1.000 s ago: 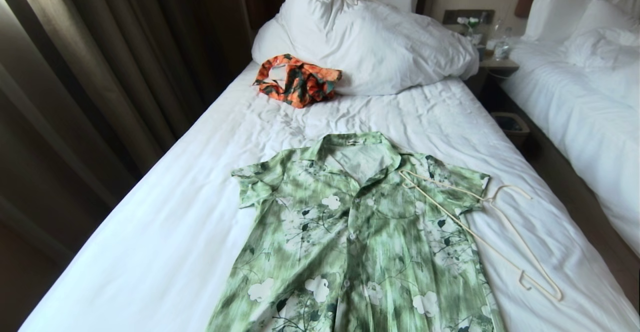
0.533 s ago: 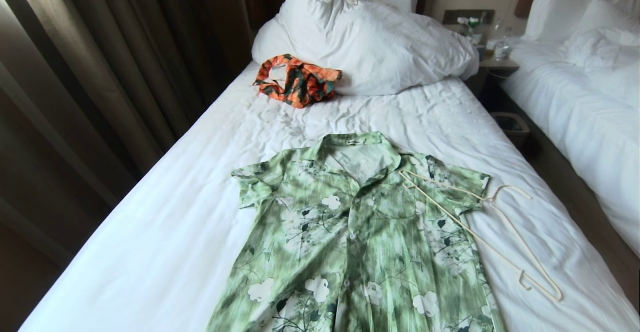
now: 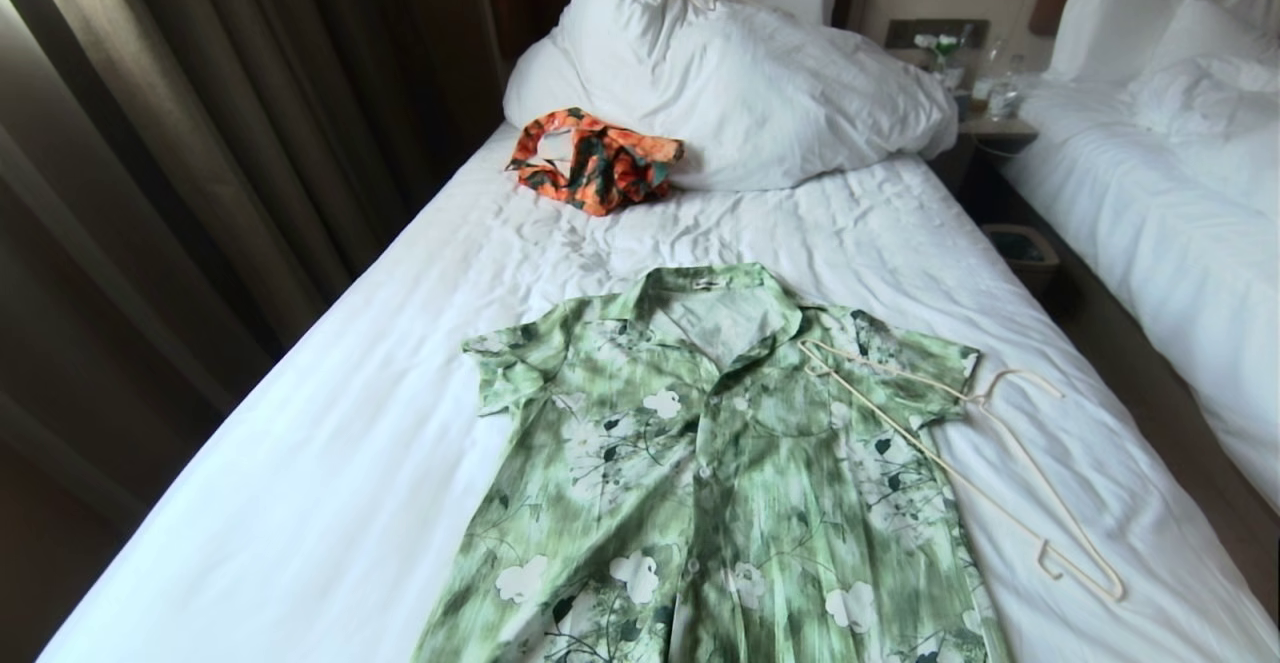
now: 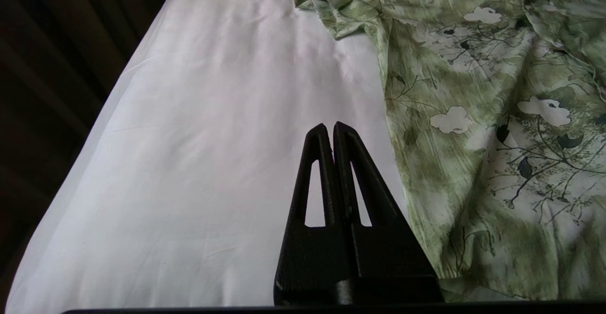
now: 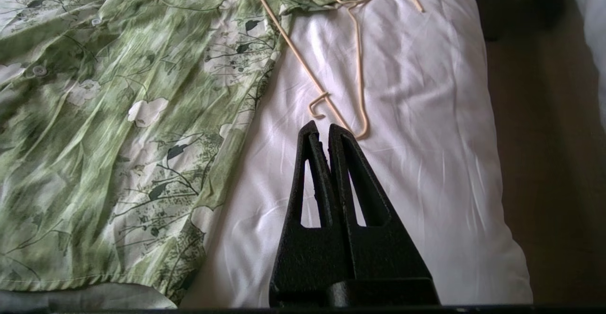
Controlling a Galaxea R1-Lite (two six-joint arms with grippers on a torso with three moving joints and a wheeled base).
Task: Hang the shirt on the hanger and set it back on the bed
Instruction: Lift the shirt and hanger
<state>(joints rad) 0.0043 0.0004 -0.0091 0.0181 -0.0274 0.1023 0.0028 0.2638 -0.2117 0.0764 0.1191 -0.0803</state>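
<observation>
Right wrist view: right claw (image 5: 322, 129) closed, empty, tips just short of the hanger (image 5: 358, 75)'s near corner; its long bar runs away onto the shirt (image 5: 118, 115)'s sleeve. Both lie on the bed (image 5: 426, 139). Left claw (image 4: 329, 128) closed over bare sheet, farther off.

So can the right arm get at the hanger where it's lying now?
Probably yes. The hanger lies partly on bare sheet of the bed, past the right gripper, nothing covering its near end. Its far end rests on the shirt. The fingers are shut and must open first.
</observation>
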